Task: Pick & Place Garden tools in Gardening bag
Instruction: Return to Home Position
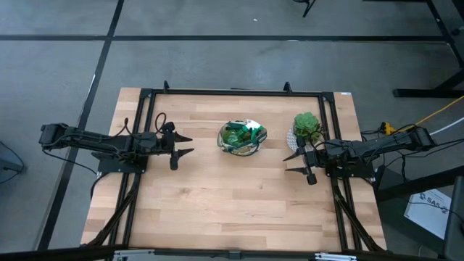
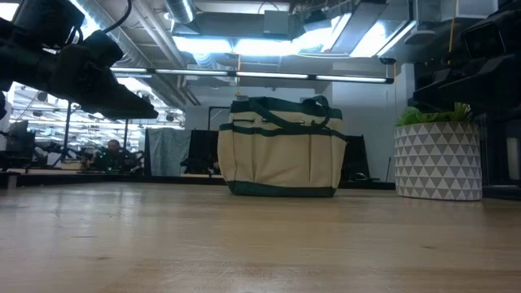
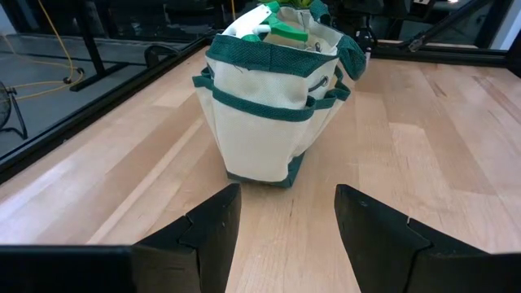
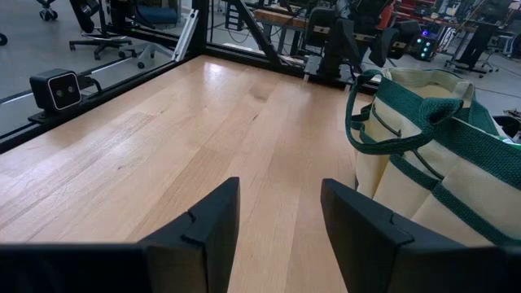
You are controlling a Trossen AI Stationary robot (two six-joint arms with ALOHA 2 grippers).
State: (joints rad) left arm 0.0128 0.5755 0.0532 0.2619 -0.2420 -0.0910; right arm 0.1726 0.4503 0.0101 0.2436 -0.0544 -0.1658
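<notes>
We judge the packing as good as done. In the high view no trowel, rake, shears or bottle lies anywhere on the counter (image 1: 217, 203), so nothing seems left to fetch. What remains, as we read it, is only for the arms to settle at their rest places.

The left pincer (image 1: 187, 144) hangs above the counter with its fingers spread and nothing between them. The right pincer (image 1: 288, 164) is likewise spread and empty.

The gardening bag (image 1: 243, 137) stands between the two pincers, well apart from both. It lies straight ahead of the left pincer, and ahead of the right pincer but off to one side. The potted plant (image 1: 307, 127) sits near the right pincer, on the side towards the far edge of the counter, and is no part of the job.

The bag stands upright on its flat base and does not sag. It is beige fabric with a dark green band round the oval mouth, green trim along the bottom and outer pockets on its wall. One green handle droops over the rim.

At the mouth we see the green translucent spray bottle (image 3: 281, 32) poking just above the rim. The other tools we cannot make out inside, so we take their presence as likely rather than seen.
</notes>
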